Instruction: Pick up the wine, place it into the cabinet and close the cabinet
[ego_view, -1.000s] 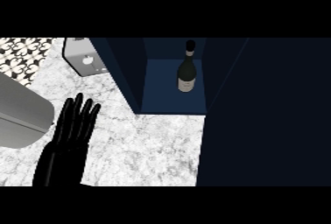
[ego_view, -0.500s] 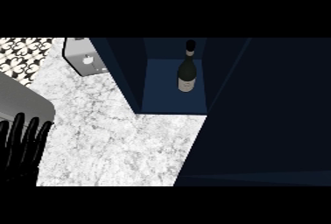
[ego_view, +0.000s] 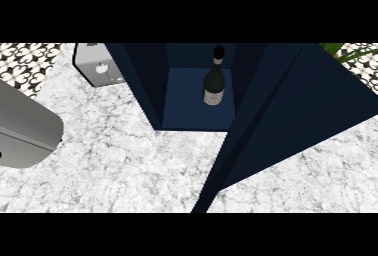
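Inside the cabinet (ego_view: 255, 75) you're seeing the wine bottle (ego_view: 214, 82) standing upright, door (ego_view: 295, 120) swinging, neither hand showing.

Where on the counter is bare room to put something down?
The marble counter is bare between the grey appliance at the left and the cabinet door. Inside the cabinet, the wine bottle stands alone. Top left is crowded by a small grey box.

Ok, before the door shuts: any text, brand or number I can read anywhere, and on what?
No readable text anywhere.
Wine bottle in the cabinet: pale label, nothing legible on it.
Grey appliance on the counter: two small marks, too small to read.
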